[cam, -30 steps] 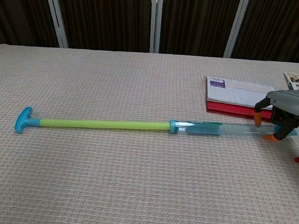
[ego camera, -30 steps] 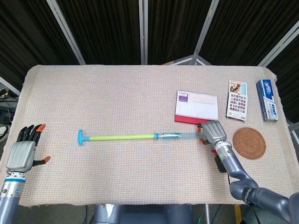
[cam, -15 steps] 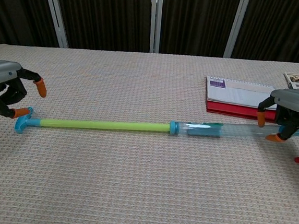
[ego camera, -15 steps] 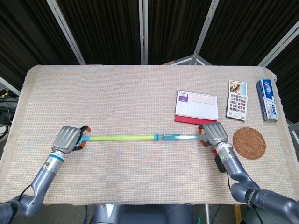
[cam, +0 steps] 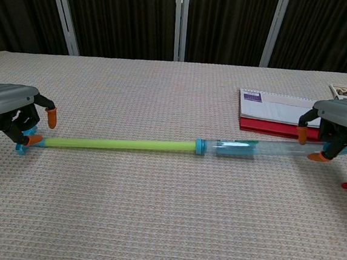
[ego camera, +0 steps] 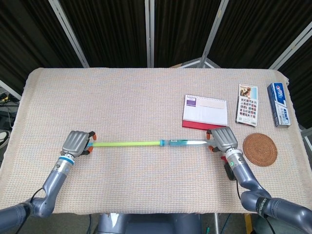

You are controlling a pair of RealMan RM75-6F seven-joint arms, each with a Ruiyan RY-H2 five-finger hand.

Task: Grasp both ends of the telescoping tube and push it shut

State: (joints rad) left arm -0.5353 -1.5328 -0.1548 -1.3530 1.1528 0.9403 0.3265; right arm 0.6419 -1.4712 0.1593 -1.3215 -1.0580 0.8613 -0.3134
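Tube ends in hand, still fully extended.
Our left hand (cam: 14,113) and right hand (cam: 334,129) clamped the telescoping tube (cam: 160,145); off-axis pushing might jam it.

A wide surface (ego camera: 146,97) fills the middle of the room, covered edge to edge with a beige woven cloth (cam: 166,214) of small regular knots; its corners look rounded from the head view. Behind the far edge stand dark, near-black panels (ego camera: 117,29), pleated or ribbed, set between pale metal posts (ego camera: 150,31) that run upright or slant outward. Light falls evenly across the cloth, with only soft shadows. Beyond the left edge a strip of dim floor with some cables (ego camera: 6,100) shows.
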